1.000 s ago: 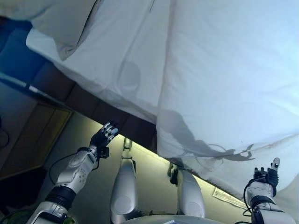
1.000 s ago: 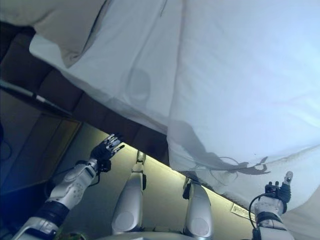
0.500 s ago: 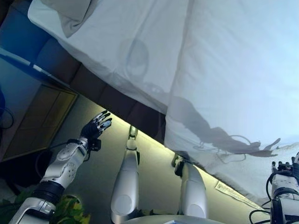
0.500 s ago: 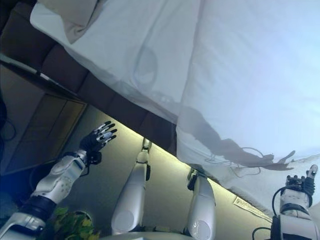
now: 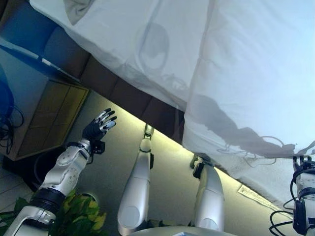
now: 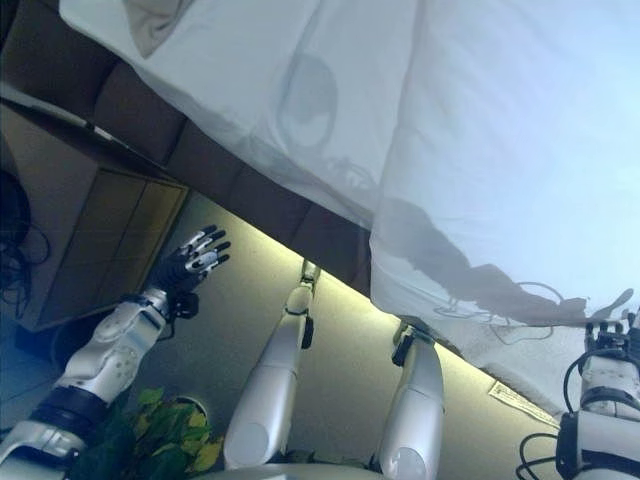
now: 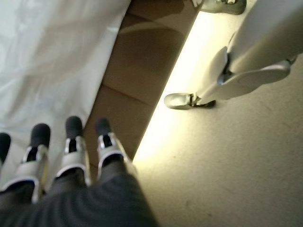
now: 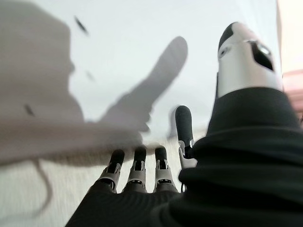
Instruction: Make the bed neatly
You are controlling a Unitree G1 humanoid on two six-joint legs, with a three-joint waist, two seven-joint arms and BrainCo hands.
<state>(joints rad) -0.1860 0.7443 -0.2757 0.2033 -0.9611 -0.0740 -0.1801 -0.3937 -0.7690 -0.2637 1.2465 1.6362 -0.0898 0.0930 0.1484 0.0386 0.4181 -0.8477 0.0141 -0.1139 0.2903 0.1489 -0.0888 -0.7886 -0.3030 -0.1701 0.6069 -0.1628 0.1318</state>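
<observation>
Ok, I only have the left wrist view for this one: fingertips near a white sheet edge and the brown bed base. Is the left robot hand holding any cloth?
Observer: No. The left robot hand is open with its fingers spread, raised beside the bed and touching nothing.
Operator: And the other one?
Observer: The right robot hand is low on the robot's right, by the hanging edge of the white duvet. Its fingers are straight and grip nothing.
Operator: Does the bed look made?
Observer: Not neatly. The duvet covers only the part on the robot's right and hangs over the side there, and the sheet lies bare on the left.
</observation>
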